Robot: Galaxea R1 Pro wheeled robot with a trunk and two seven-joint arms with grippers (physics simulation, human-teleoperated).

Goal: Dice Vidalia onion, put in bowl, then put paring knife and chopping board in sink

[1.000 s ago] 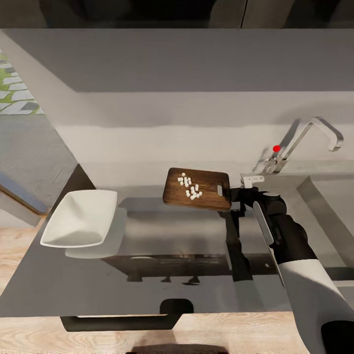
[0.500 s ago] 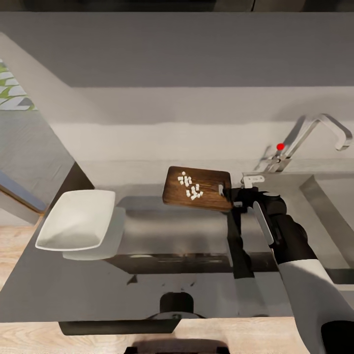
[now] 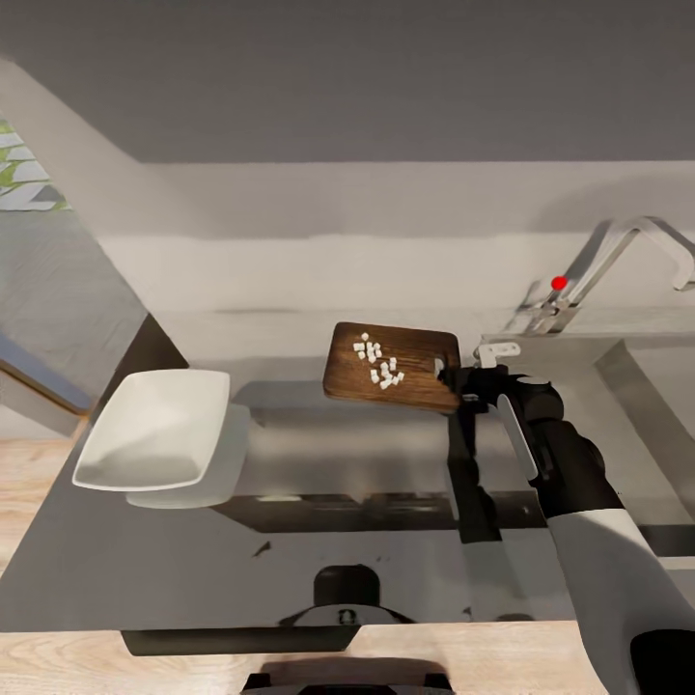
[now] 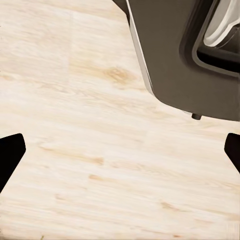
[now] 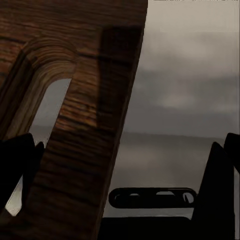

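Note:
My right gripper (image 3: 452, 378) is open around the right edge of the brown chopping board (image 3: 417, 359), which lies on the grey countertop (image 3: 338, 463). Several small white onion pieces (image 3: 381, 362) lie on the board. In the right wrist view the board (image 5: 75, 100) with its handle slot is close up at the right gripper (image 5: 120, 170). The white bowl (image 3: 150, 430) sits on the countertop to the left. The sink (image 3: 656, 386) is at the right. The paring knife is out of view. My left gripper (image 4: 120, 150) hangs open over wooden floor.
A chrome tap (image 3: 627, 246) with a red knob (image 3: 559, 283) stands behind the sink. A grey wall runs along the back of the countertop. The robot's dark base (image 4: 185, 60) is near the left gripper. The counter's front edge is close to me.
The head view has shifted, so the whole picture moved a little. The board stays on the countertop with the onion pieces on it.

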